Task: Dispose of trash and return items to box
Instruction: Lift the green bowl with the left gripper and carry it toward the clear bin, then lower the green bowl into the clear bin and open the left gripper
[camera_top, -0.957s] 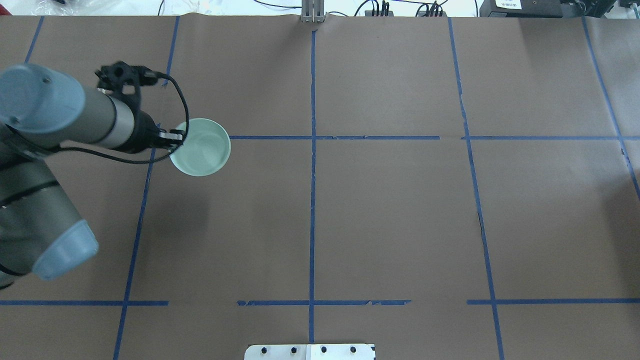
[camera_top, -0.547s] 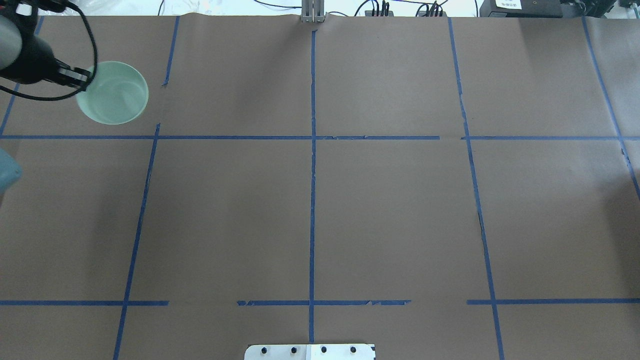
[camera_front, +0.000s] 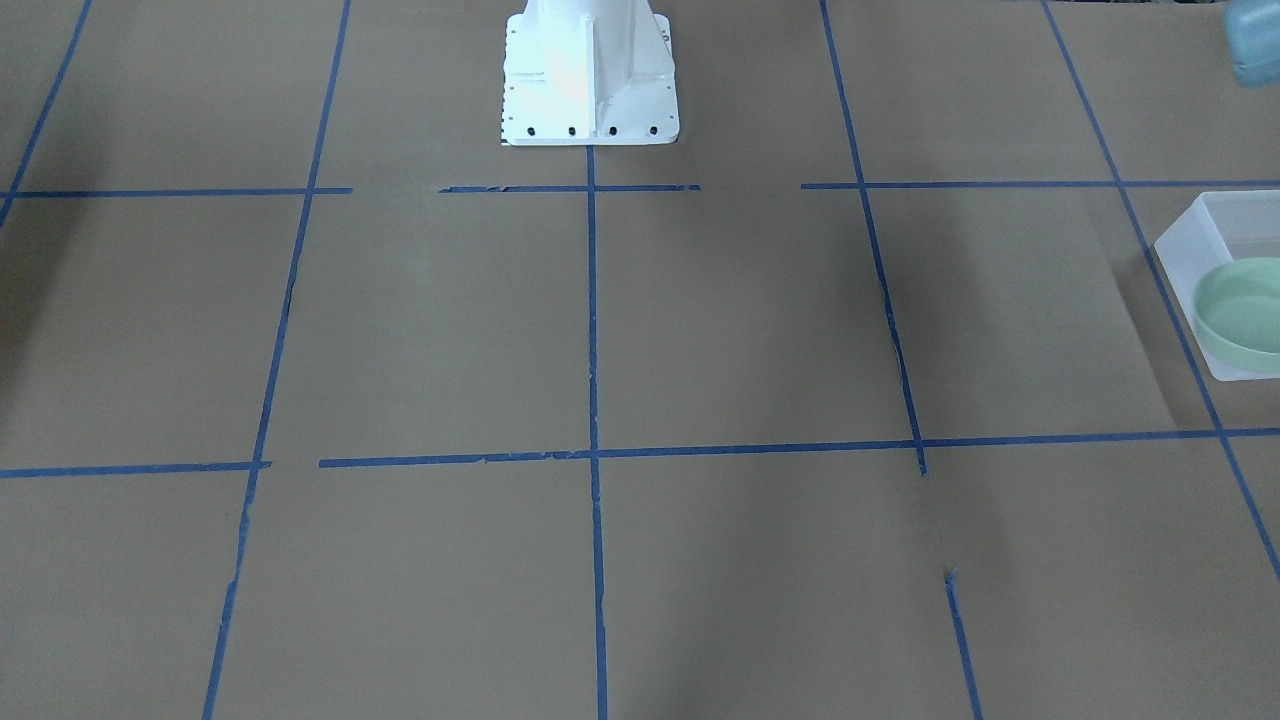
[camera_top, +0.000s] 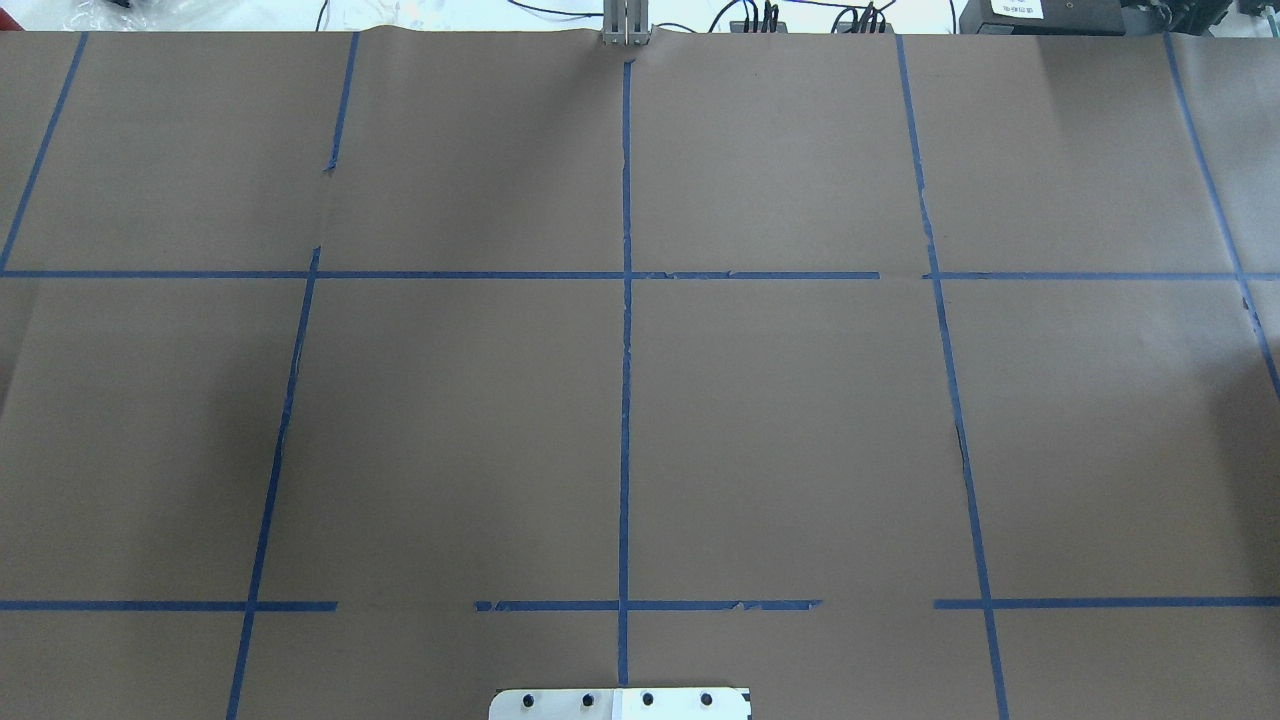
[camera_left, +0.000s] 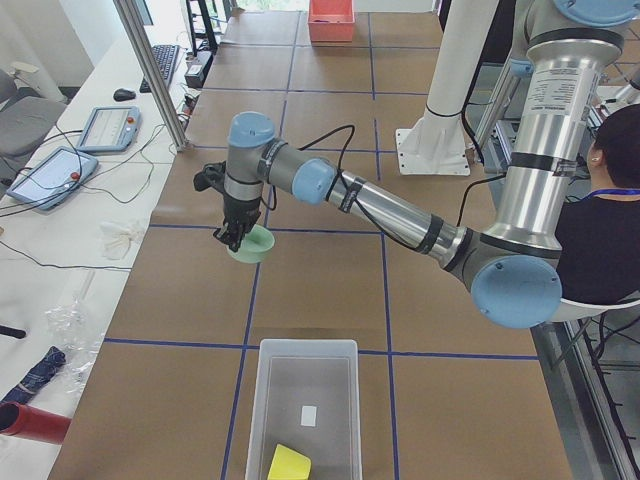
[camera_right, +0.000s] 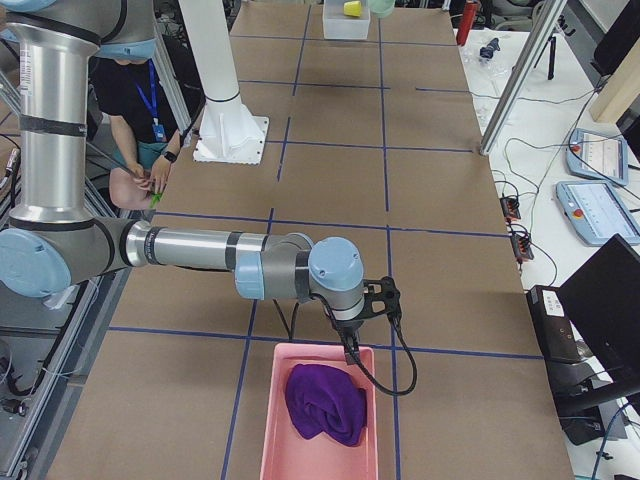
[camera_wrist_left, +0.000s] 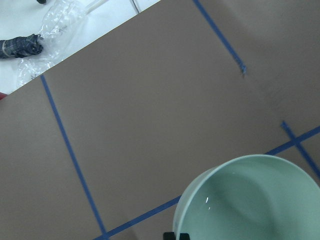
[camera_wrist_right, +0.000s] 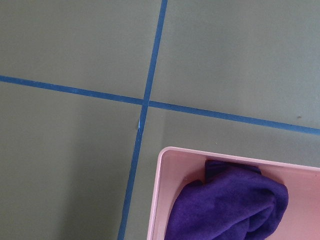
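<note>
The mint-green bowl (camera_wrist_left: 250, 200) hangs from my left gripper (camera_wrist_left: 176, 235), which is shut on its rim. In the exterior left view the left gripper (camera_left: 232, 235) holds the bowl (camera_left: 250, 243) above the table, beyond the far end of the frosted-white box (camera_left: 305, 400). In the front-facing view the bowl (camera_front: 1240, 315) overlaps the box (camera_front: 1180, 250) at the right edge. A yellow item (camera_left: 288, 463) lies in the box. My right gripper (camera_right: 350, 345) hangs over the far rim of a pink bin (camera_right: 275, 430). I cannot tell whether it is open or shut.
A purple cloth (camera_wrist_right: 230, 210) lies in the pink bin (camera_wrist_right: 160, 200). Crumpled clear plastic (camera_wrist_left: 55, 25) and a dark bundle (camera_wrist_left: 20, 46) lie on the white bench beyond the paper's edge. The robot's white base (camera_front: 590, 70) stands mid-table. Neither arm shows in the overhead view.
My left arm has carried the bowl to the left and out of the overhead view. It was near the left-middle of the table, then at the far left edge.
</note>
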